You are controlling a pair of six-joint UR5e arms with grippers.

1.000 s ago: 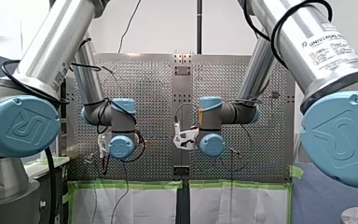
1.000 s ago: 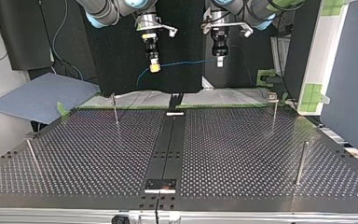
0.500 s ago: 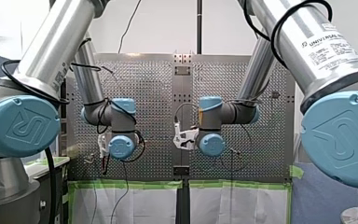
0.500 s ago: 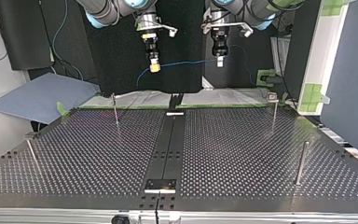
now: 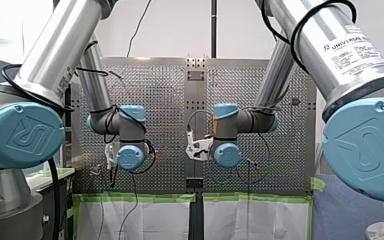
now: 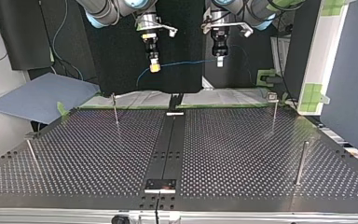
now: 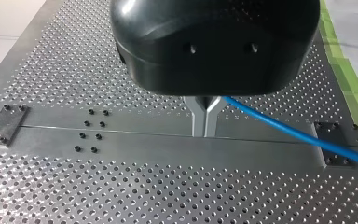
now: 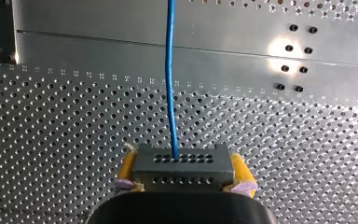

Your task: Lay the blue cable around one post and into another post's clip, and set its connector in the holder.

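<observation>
In the top view both grippers hang high above the far edge of the perforated table. My right gripper, with yellow pads, is at that view's left. My left gripper is at its right. The blue cable runs almost level between them. In the right wrist view, the yellow pads are shut on a dark grey connector block, and the cable leaves its face. The left wrist view shows the metal fingers shut on the cable, which trails off to one side.
Thin posts stand on the table in the top view: one far left, one far right, one near right, one leaning at the near left. A dark strip with a small plate runs down the middle.
</observation>
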